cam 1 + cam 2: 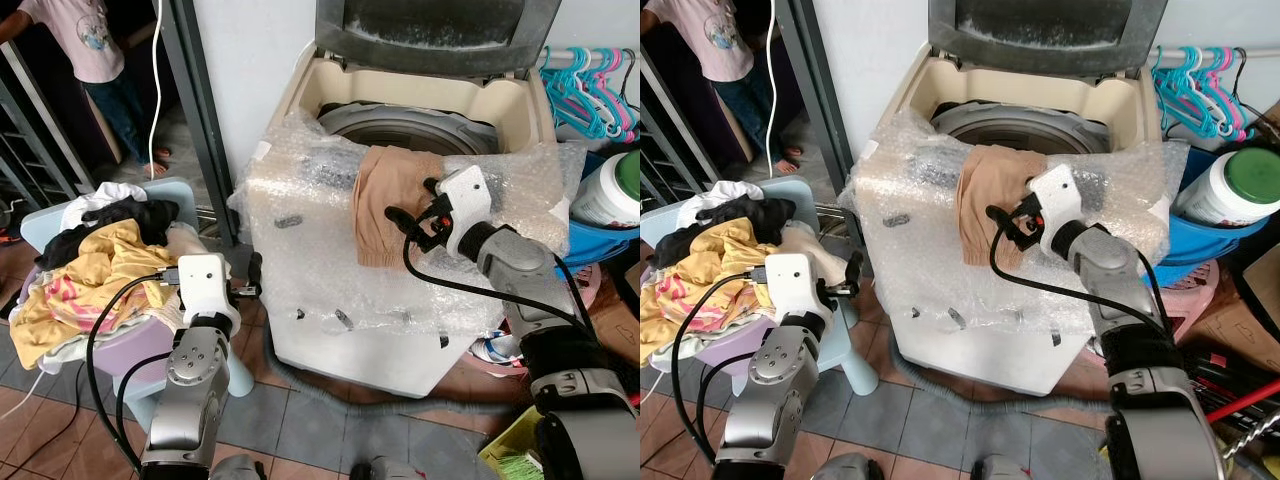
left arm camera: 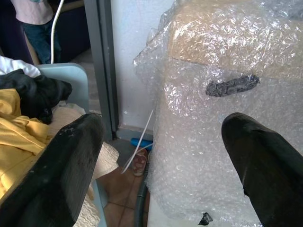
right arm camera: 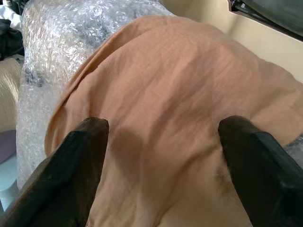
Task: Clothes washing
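Observation:
A top-loading washing machine [image 1: 330, 300] wrapped in bubble wrap stands with its lid up and its drum [image 1: 400, 128] exposed. A tan garment [image 1: 385, 200] hangs over the front rim, partly inside and partly down the front. My right gripper [image 1: 410, 228] is open against the garment's right side, and the right wrist view shows the tan garment [image 3: 170, 94] between its spread fingers [image 3: 85, 156]. My left gripper [image 1: 248, 277] is open and empty, held low between the washer's left side and a pile of mixed clothes [image 1: 100, 265].
The clothes pile lies on a pale blue chair [image 1: 185, 190] at the left. A person [image 1: 90, 50] stands in the doorway at the back left. On the right are hangers [image 1: 590, 95], a white jar with a green lid [image 1: 620, 190] and a blue tub [image 1: 600, 240].

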`<state>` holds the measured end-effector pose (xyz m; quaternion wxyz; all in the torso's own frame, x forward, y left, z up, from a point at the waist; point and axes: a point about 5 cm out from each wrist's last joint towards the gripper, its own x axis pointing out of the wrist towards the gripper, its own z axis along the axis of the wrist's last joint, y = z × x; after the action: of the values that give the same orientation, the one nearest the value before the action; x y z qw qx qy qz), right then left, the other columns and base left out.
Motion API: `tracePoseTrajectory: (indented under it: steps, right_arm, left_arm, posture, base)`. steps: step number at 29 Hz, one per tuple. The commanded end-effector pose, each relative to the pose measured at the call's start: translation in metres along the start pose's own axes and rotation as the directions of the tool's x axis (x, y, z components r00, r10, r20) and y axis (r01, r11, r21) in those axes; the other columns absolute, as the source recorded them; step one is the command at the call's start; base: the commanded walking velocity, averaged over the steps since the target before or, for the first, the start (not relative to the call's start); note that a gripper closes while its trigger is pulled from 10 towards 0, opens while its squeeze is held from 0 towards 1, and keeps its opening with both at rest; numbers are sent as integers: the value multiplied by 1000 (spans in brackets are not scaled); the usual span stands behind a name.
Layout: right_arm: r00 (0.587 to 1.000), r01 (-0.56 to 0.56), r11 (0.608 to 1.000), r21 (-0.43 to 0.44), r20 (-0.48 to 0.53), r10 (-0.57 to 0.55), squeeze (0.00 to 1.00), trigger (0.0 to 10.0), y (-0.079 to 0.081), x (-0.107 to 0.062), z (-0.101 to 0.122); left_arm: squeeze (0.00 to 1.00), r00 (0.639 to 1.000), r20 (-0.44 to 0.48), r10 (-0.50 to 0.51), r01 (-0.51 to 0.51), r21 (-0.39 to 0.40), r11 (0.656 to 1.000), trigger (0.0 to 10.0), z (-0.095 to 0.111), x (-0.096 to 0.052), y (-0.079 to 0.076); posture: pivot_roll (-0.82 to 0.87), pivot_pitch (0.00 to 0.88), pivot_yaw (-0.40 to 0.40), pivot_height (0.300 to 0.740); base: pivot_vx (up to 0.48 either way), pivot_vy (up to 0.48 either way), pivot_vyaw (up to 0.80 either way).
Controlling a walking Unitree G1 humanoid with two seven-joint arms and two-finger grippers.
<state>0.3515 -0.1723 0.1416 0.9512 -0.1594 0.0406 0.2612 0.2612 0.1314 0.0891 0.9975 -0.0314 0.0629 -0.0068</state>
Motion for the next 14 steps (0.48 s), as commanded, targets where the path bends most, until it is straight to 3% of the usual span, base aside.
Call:
tracePoseTrajectory:
  steps: [1,7,14]
  right_arm:
    - [1000,1,999,-40,3,-1,0,0,4,4,4]
    - [996,83,994,-74,-23,-85,0,0,8,12,1]
    - [995,91,993,-77,-29,-93,0,0,7,12,1]
  left_arm:
    - [0,1000,11,-4,4,7,1000,10000,4,1,-1]
    - [0,1000,8,5,-6,4,1000,10000,4,0,-1]
    - [0,1000,8,6,-6,4,1000,10000,4,0,-2]
  posture:
    - [-6,0,0,740]
    - [0,0,-10,740]
    - [0,0,-11,740]
  base:
    - [0,0,0]
    - [0,0,0]
    - [0,0,0]
